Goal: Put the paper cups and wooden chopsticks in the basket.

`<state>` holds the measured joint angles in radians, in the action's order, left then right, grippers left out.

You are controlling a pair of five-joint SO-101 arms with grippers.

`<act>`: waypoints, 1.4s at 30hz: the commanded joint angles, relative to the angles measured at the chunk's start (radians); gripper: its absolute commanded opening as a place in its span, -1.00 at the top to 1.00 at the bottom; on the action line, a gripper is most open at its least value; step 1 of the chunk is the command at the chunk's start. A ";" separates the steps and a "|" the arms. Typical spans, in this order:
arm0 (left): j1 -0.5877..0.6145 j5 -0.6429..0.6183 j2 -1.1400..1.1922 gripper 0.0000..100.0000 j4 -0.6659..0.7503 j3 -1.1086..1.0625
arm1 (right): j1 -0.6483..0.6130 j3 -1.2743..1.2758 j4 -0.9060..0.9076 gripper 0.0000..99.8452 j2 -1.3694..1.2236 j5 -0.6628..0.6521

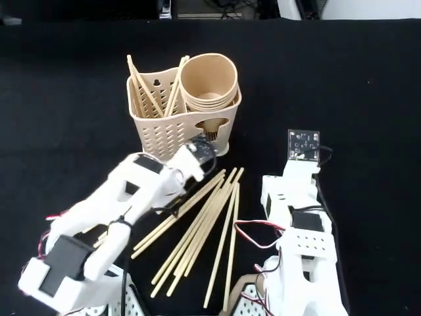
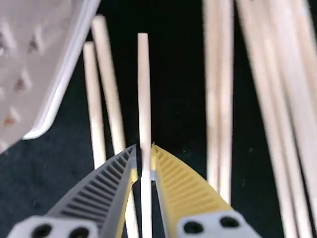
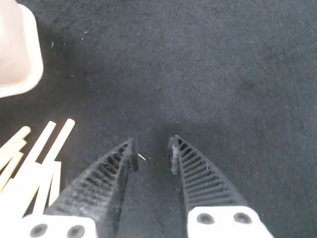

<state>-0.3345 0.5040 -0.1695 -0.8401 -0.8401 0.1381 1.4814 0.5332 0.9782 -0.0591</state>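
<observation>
A cream perforated basket (image 1: 164, 135) stands at the middle back and holds a stack of paper cups (image 1: 209, 82) and a few wooden chopsticks (image 1: 141, 85). Several more chopsticks (image 1: 204, 230) lie fanned on the black cloth in front of it. My left gripper (image 2: 143, 148) is low at the left side of that fan, toward its far end, close to the basket's corner (image 2: 39, 64), and is shut on one chopstick (image 2: 143, 89). In the high view the left gripper (image 1: 200, 153) sits just in front of the basket. My right gripper (image 3: 151, 148) hangs open over bare cloth, nothing between its fingers.
The right arm (image 1: 296, 197) stays folded to the right of the chopsticks. Chopstick tips (image 3: 49, 144) and a basket corner (image 3: 15, 54) show off to one side in the right wrist view. Black cloth (image 1: 355, 85) covers the table.
</observation>
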 commanded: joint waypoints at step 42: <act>0.173 0.118 -0.071 0.68 0.094 -0.068 | -0.011 -0.008 -0.021 0.75 0.012 0.006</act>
<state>-0.1872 0.6191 -0.2171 -0.7511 -0.8907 0.1381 1.4814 0.5332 0.9782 -0.0591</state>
